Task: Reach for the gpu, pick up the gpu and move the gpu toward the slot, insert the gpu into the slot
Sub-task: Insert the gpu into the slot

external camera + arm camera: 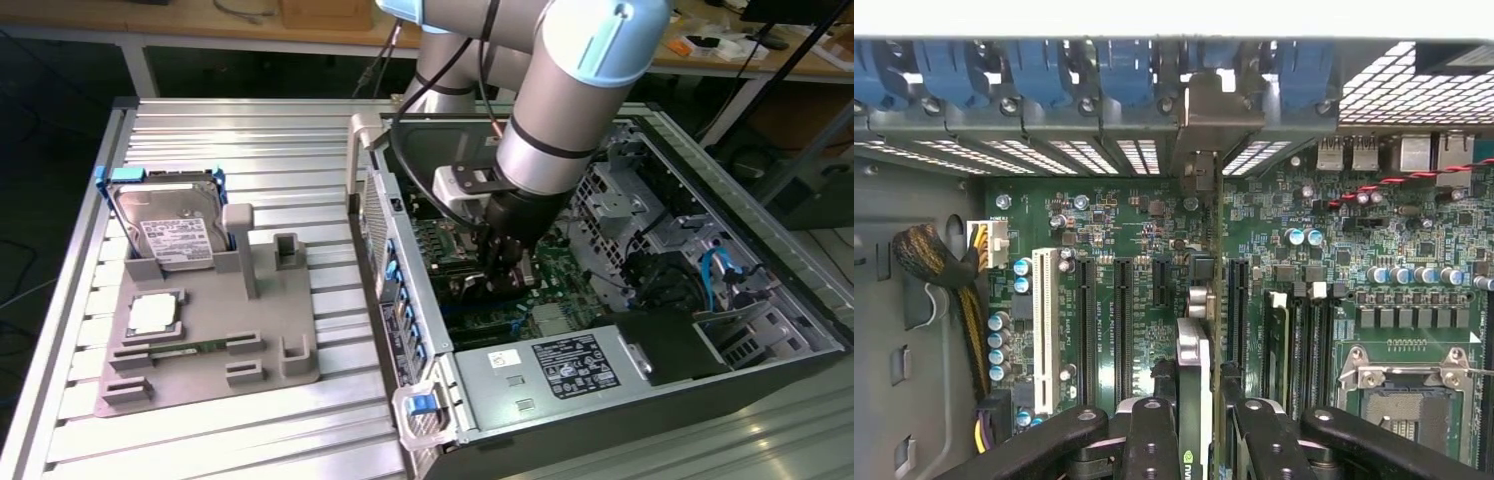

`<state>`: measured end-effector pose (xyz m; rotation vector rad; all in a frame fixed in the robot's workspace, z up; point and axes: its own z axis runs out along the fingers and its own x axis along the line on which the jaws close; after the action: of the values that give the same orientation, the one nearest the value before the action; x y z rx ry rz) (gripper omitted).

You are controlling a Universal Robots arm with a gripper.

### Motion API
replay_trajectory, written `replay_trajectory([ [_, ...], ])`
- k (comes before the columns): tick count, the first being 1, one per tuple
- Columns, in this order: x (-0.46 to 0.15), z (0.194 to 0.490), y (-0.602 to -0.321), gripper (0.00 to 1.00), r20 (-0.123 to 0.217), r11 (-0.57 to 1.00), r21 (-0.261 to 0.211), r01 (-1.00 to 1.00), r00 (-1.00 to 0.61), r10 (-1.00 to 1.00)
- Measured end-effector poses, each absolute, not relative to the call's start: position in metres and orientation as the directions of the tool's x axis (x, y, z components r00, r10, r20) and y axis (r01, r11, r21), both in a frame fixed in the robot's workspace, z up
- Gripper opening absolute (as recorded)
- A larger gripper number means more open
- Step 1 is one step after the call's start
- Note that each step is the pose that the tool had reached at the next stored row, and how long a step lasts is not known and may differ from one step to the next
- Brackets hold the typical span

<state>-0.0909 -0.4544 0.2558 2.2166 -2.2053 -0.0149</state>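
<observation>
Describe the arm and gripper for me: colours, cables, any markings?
The arm is silver-grey tubing with light blue joint caps and black bands; a black cable runs along it. The gripper is black with dark, rounded linkages behind the jaws. No markings readable.

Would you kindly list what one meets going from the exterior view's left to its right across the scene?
Hard drive standing in the grey holder → small square chip → open computer case → gripper over the green motherboard → power supply label → blue cables.
</observation>
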Motion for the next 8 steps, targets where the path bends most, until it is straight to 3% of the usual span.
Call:
replay_trajectory([
  [8,-0.0910,0.2539,-0.4544,0.27,0.004,-0.005,0.017,-1.000,0.005,-1.000],
])
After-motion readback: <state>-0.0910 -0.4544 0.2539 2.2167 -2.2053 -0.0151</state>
